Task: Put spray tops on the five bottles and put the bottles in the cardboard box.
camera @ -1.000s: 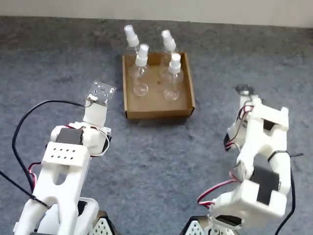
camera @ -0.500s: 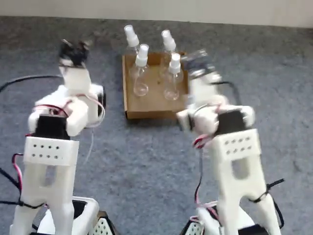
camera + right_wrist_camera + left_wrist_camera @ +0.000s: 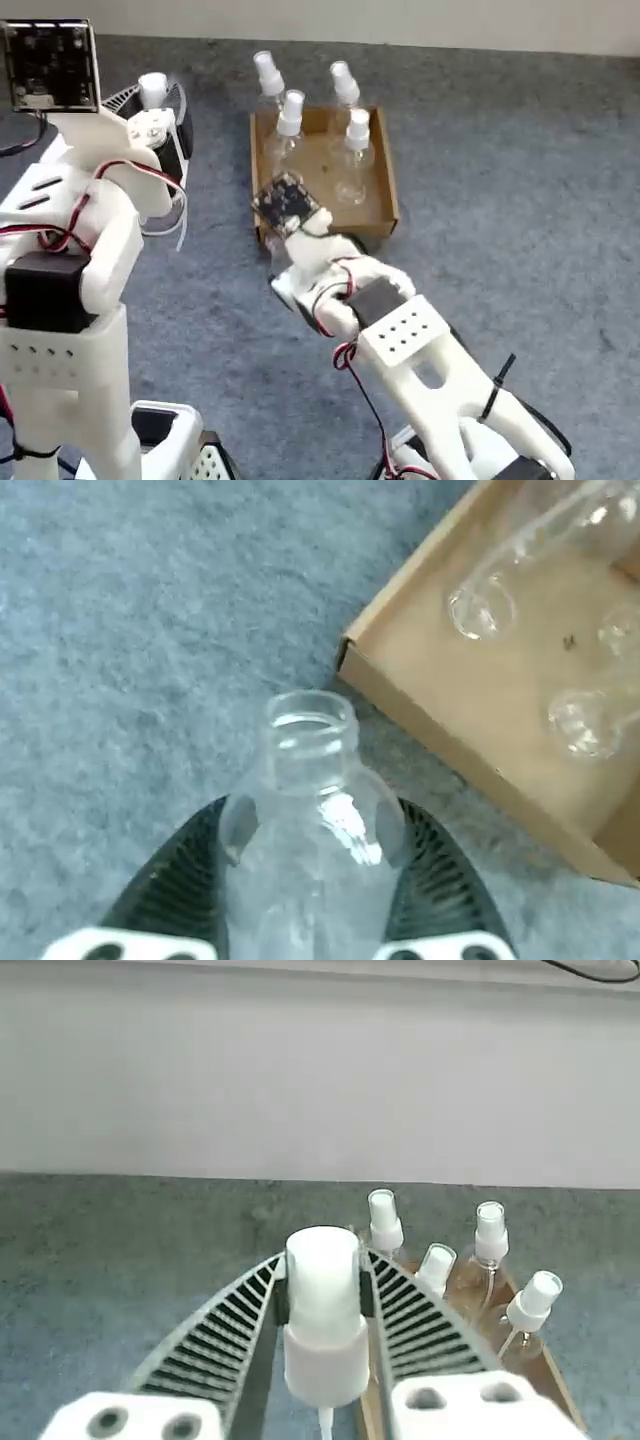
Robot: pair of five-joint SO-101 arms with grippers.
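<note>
My left gripper point(image 3: 323, 1270) is shut on a white spray top point(image 3: 323, 1325), held upright and raised at the table's far left point(image 3: 152, 90). A clear bottle with a bare neck point(image 3: 310, 810) stands upright in my right gripper point(image 3: 315, 825), which is shut on it just off the front left corner of the cardboard box point(image 3: 430, 715). In the high view the right arm's wrist board point(image 3: 290, 205) covers that bottle. Several capped clear bottles point(image 3: 288, 150) stand in the cardboard box point(image 3: 320, 232).
Grey carpet point(image 3: 520, 150) covers the table, with open room right of the box. A white wall point(image 3: 300, 1070) runs along the far edge. The left arm's tall body point(image 3: 70, 270) stands at the near left.
The left arm has lifted and pulled back at the far left, with the spray top in it. The right arm has swung from the box's right side to its front left corner.
</note>
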